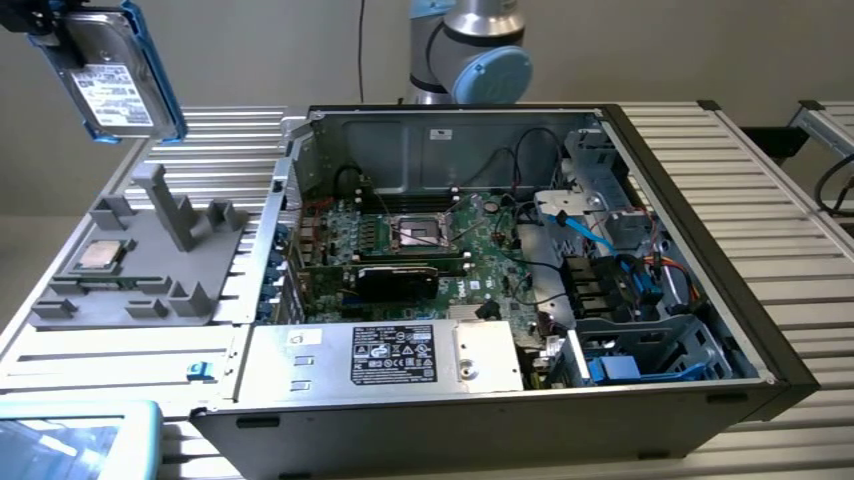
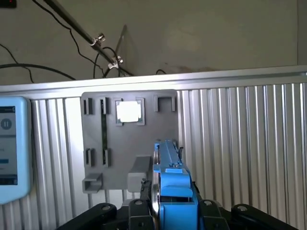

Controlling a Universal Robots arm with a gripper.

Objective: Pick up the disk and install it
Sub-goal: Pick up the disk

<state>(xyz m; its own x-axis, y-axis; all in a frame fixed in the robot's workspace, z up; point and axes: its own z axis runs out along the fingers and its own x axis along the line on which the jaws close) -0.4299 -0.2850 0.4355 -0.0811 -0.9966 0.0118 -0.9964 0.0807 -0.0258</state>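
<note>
The claw (image 2: 170, 205) grips the disk (image 1: 114, 78) across its thickness, jaws drawn in about halfway and clamped on both sides. The silver-grey drive hangs edge-up in the air at the exterior view's left, above the slatted metal surface (image 1: 747, 150) and clear of everything on it.

Directly under the lifted drive sits a grey parts holder (image 1: 167, 250), with a small square CPU chip (image 1: 100, 257) lying in one of its pockets. Beside the holder, toward the exterior view's right, an open computer case (image 1: 694, 190) lies on its side. It exposes the motherboard (image 1: 441, 245), a grey box with a black label (image 1: 400, 355) and a drive cage (image 1: 641, 350) with blue fittings at the near right corner. The robot arm (image 1: 467, 50) rises behind the case.

By these pictures the pick-up looks complete and the install not yet begun, as the disk is well apart from the cage. Seating it would, in my judgement, call for lining the blue rails up squarely with a bay, past the loose cables around it.

The disk's white label carries print too fine to read, as do the black label and a white sticker (image 1: 454, 131) on the case wall. A light-blue screen (image 2: 12, 143) at the surface's edge shows a pause symbol.
</note>
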